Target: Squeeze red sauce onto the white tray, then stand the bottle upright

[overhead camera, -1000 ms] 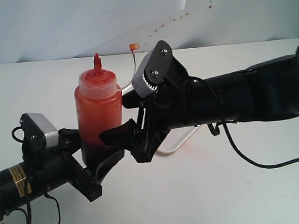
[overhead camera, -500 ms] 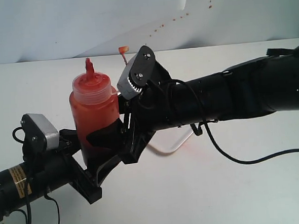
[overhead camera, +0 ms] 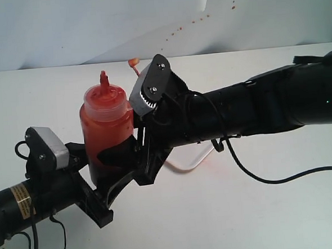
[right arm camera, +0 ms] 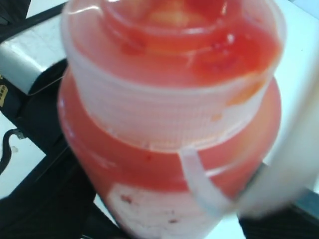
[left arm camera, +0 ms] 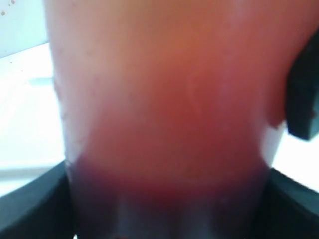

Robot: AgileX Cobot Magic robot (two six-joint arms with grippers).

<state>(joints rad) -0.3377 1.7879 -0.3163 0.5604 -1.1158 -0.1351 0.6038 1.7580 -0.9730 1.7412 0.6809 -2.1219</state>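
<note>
At the front-left corner of the desk (overhead camera: pixel 245 221), the left gripper (overhead camera: pixel 104 172) has its jaws spread to bottle width, pressing both sides of the bottle (overhead camera: pixel 105 128) at its base. It's upright and mostly full of red sauce (right arm camera: pixel 164 172); can't tell if the base touches the desk. Next over, the right gripper (overhead camera: pixel 121 150) has its jaws clamped on the mid-body. Further right, the white tray (overhead camera: pixel 193 161) is mostly hidden under the right arm (overhead camera: pixel 255 108). Looks like the stand-up step: hold vertical, grip lightly since the nozzle (overhead camera: pixel 104 78) is uncapped, seat the base flat, release one side at a time.

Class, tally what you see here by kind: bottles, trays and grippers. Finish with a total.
squeeze bottle: 1
white tray: 1, mostly hidden behind the right arm
Grippers: 2, the left gripper and the right gripper
Total: 4
</note>
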